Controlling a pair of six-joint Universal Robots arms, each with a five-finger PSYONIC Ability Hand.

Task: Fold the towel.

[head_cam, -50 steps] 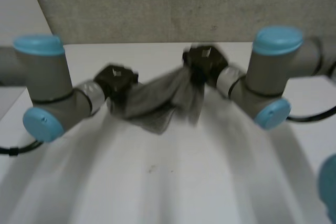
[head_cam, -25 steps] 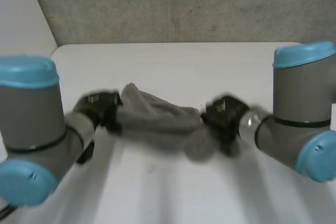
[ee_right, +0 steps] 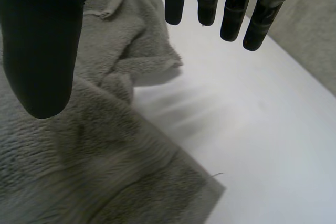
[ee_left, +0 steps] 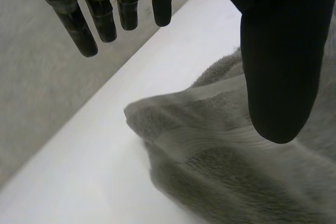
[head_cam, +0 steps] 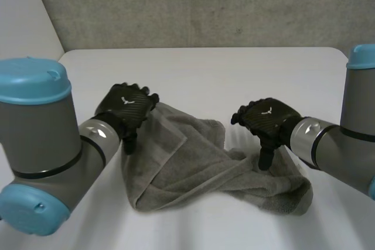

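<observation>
A grey textured wall [head_cam: 205,4] is running behind the far edge of the white table [head_cam: 234,68], whose 2 far corners are showing rounded. The 2 arms are taking up the near sides. The left arm [head_cam: 41,144] is covering the table's near left part, and the right arm [head_cam: 345,144] is reaching in over its right edge.

The grey towel [head_cam: 187,162] is lying crumpled on the middle of the table, nearer the near edge. It is stretching from 1 hand to the other, with a flap turned over on its left half and a thick bunched band on its right.

The left hand [head_cam: 126,108] is hovering over the towel's left end, its fingers [ee_left: 84,30] straight, apart from the thumb and holding nothing. A towel corner is lying below the gap between them.

The right hand [head_cam: 266,118] is hanging over the towel's right part, likewise relaxed and empty. Its fingers [ee_right: 236,14] are pointing over bare table while its thumb is over the cloth.

Whether either thumb tip is touching the cloth is hard to tell. The left hand is hiding part of the towel's left edge.
</observation>
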